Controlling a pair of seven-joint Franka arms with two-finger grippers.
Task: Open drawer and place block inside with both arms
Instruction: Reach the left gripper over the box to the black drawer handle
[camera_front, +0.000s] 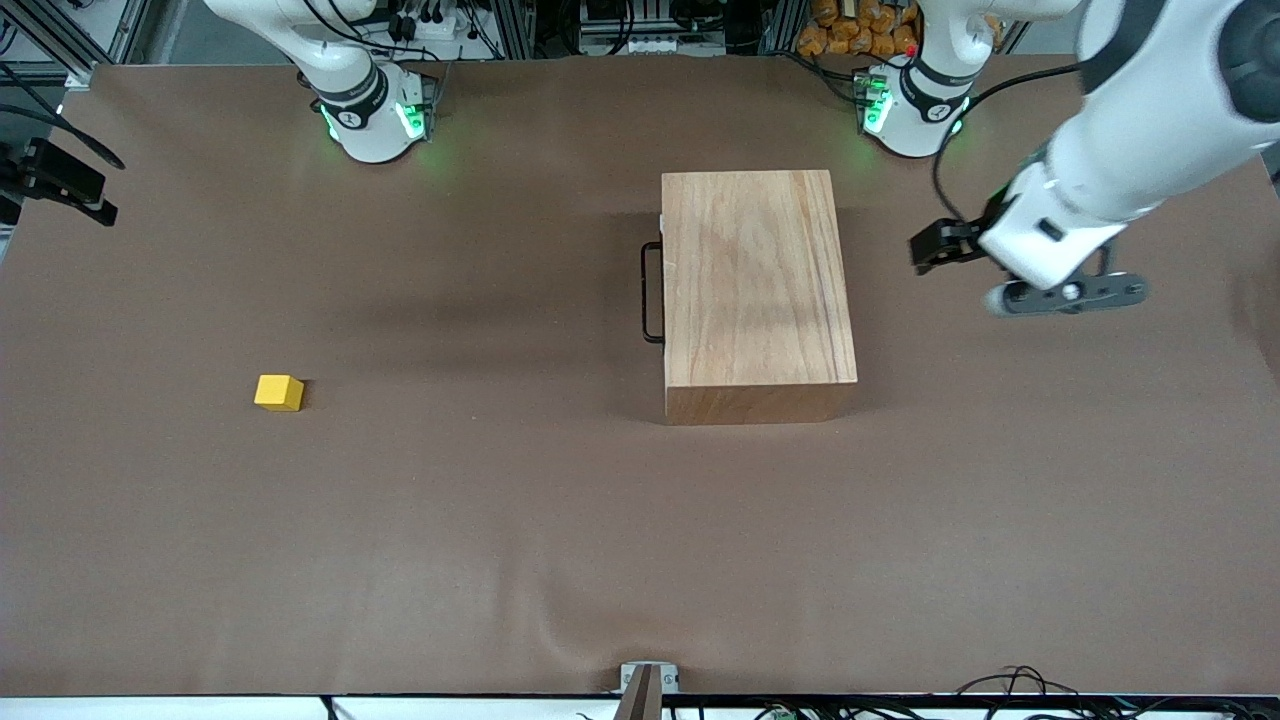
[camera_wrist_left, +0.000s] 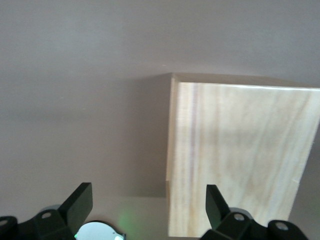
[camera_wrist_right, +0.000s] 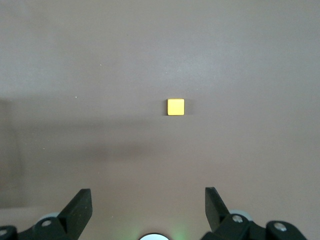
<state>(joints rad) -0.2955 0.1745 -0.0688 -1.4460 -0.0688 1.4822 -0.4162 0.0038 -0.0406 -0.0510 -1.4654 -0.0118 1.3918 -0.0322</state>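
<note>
1. Starting closest to the front camera: the block (camera_front: 278, 392) is sitting by itself on the brown table (camera_front: 500, 560), way out toward the right arm's end and well apart from everything else. Nothing is touching it, so my guess is it's parked there for my right arm to grab.

2. My right gripper (camera_wrist_right: 147, 200) is hanging up high over that end of the table, at the left edge of the front view. Its wrist view is looking straight down at the block (camera_wrist_right: 175, 107). The jaws are spread wide with nothing between them, which makes sense if I'm lining up a top-down pick.

3. A bit farther from the front camera, the wooden box (camera_front: 755, 290) is sitting mid-table, more toward the left arm's end. The drawer (camera_front: 663, 262) is fully shut. Only a thin sliver of its front is showing, and the black handle (camera_front: 651, 293) is sticking out toward the right arm's end, so the drawer is facing the block's side.

4. My left gripper (camera_front: 1070, 292) is hovering over bare table just beside the box, on the side away from the handle. In the left wrist view the fingers (camera_wrist_left: 80, 200) are also gaping wide and empty, with the box (camera_wrist_left: 240, 160) filling the frame ahead. I'm reading that as getting ready to reach across for the handle, or maybe to brace the box.

5. So I'm thinking nothing's done yet, and the drawer has to come open first.
</note>
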